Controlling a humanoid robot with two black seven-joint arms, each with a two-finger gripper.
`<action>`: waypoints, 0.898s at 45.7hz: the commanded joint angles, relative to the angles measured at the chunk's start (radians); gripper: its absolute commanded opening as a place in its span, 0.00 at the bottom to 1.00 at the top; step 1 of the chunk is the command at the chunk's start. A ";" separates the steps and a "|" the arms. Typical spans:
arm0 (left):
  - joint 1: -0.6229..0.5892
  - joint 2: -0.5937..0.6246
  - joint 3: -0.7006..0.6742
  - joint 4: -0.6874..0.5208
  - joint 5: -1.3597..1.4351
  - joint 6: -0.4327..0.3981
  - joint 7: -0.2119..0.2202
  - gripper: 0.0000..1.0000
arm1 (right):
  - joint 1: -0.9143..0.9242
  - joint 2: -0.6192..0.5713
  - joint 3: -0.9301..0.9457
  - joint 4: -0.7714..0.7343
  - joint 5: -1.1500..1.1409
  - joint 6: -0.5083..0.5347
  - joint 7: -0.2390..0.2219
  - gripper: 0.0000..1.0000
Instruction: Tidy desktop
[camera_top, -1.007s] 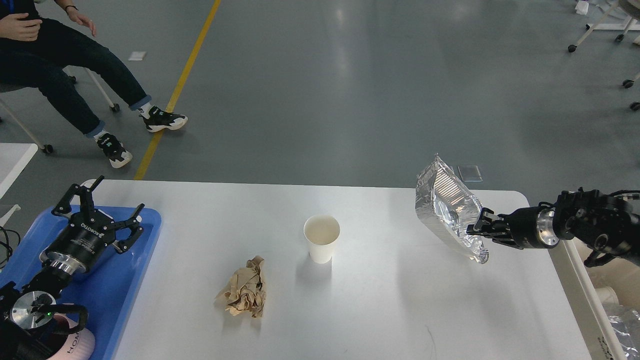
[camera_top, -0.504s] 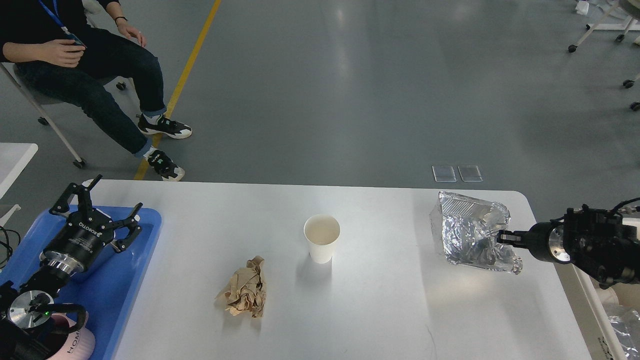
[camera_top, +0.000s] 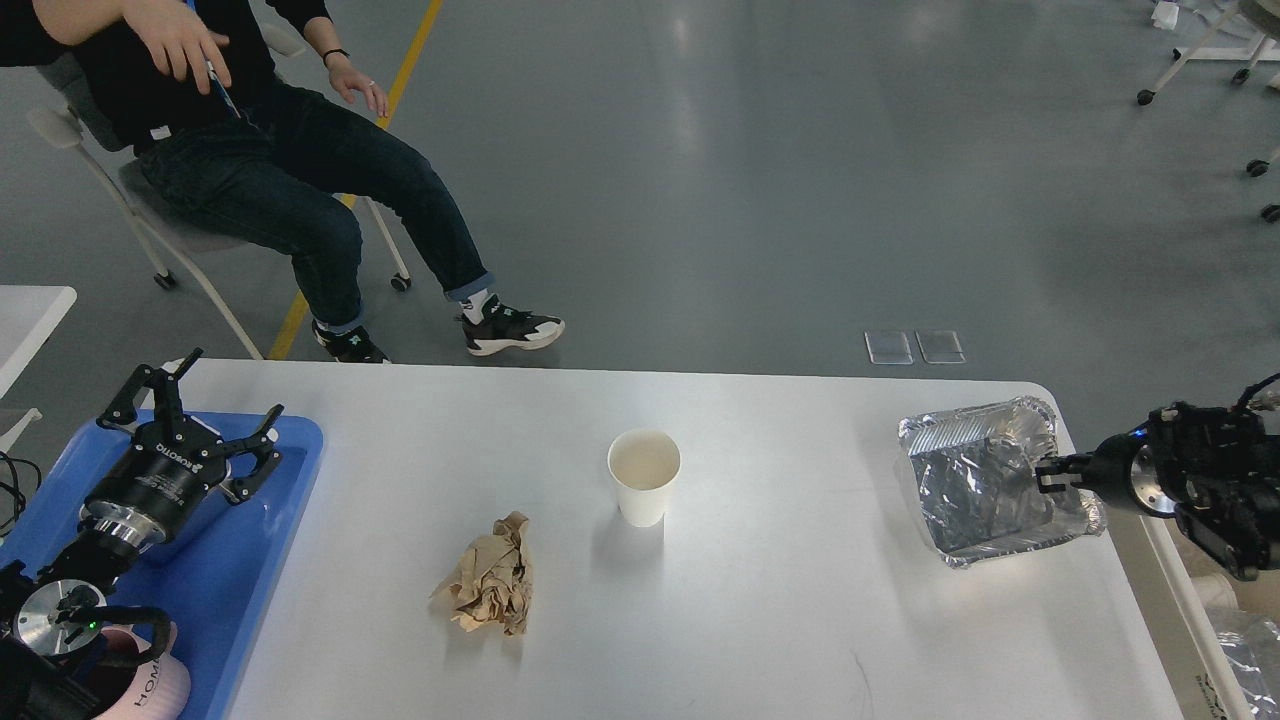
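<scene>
A crumpled foil tray (camera_top: 985, 487) hangs near the table's right edge, open side up. My right gripper (camera_top: 1052, 477) is shut on its right rim. A white paper cup (camera_top: 643, 475) stands upright in the middle of the white table (camera_top: 780, 620). A crumpled brown paper ball (camera_top: 487, 577) lies in front of the cup to its left. My left gripper (camera_top: 195, 425) is open and empty above a blue tray (camera_top: 245, 560) at the table's left edge.
A pink cup (camera_top: 150, 690) sits at the near end of the blue tray. A white bin with foil waste (camera_top: 1240, 640) stands beside the table's right edge. A seated person (camera_top: 250, 170) is beyond the far left corner.
My right gripper has drawn back to the right and lowered the foil tray, turning it from upright to open side up. The seated person has rolled closer. My left arm has hardly moved.
</scene>
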 joint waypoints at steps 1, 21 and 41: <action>0.000 0.002 0.001 0.001 0.000 -0.001 0.000 0.97 | -0.002 -0.003 -0.031 0.000 -0.010 0.008 -0.001 0.00; -0.002 0.003 -0.001 -0.001 0.000 -0.001 0.001 0.97 | 0.000 -0.023 -0.030 0.005 0.005 -0.002 0.008 0.00; -0.002 0.006 0.001 -0.001 0.000 -0.001 0.002 0.97 | 0.026 -0.155 -0.031 0.011 -0.006 0.003 0.033 0.00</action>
